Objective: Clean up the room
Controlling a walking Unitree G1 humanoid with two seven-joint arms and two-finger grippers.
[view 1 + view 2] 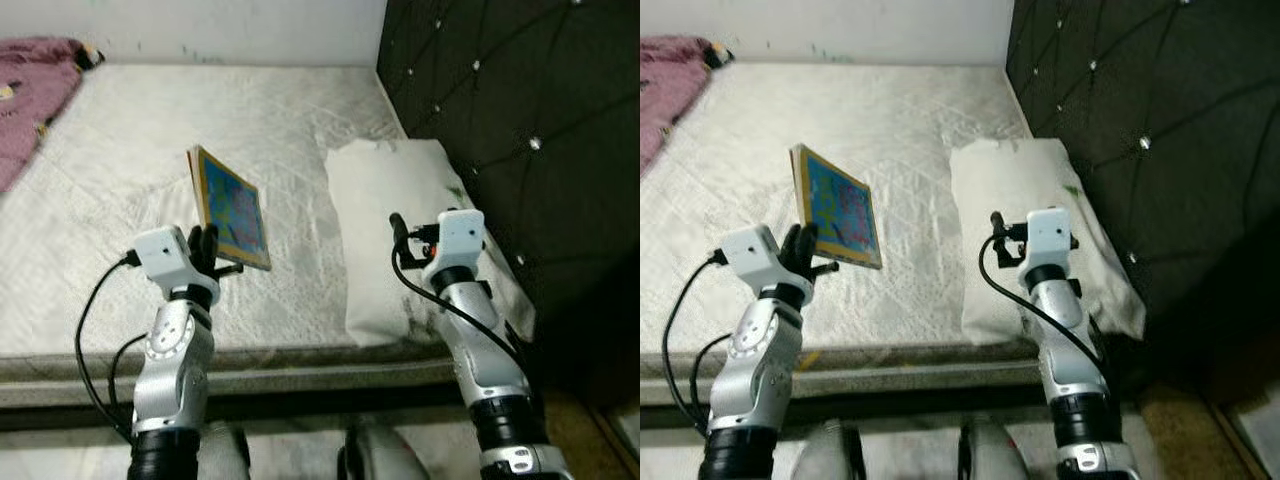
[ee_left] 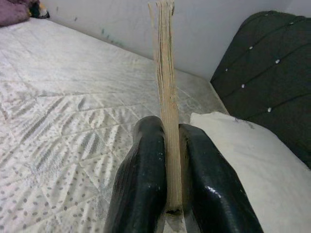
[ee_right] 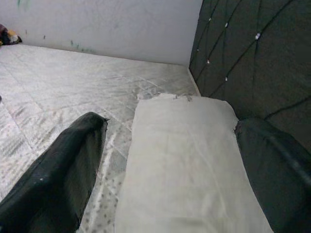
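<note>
L gripper (image 1: 207, 243) is pinching a thin book (image 1: 232, 208) w/ a colourful blue cover, both black fingers (image 2: 146, 174) pressed flat against its two faces. In the left wrist view the book's page edge stands straight up between the fingers. Book is held tilted, raised above the bed (image 1: 150, 130), over the part nearer the front edge, cover facing toward the headboard side.

R gripper (image 3: 165, 165) is spread wide, nothing between its fingers (image 3: 63, 170); it hovers over the white pillow (image 1: 390, 230). In the right wrist view one finger sits over the mattress beside the pillow and the other toward the headboard (image 1: 520, 110).

Pillow lies flat on the bed along the headboard edge, reaching down to the bed's front corner on that side. Headboard is dark, tufted, w/ small shiny studs.

Bed has a pale quilted cover w/ a diamond stitch pattern. Pink-purple blanket (image 1: 30, 90) is bunched at the far corner opposite the headboard, next to the white wall (image 1: 230, 30). Small dark thing sits by it at the wall, too small to tell what.
</note>
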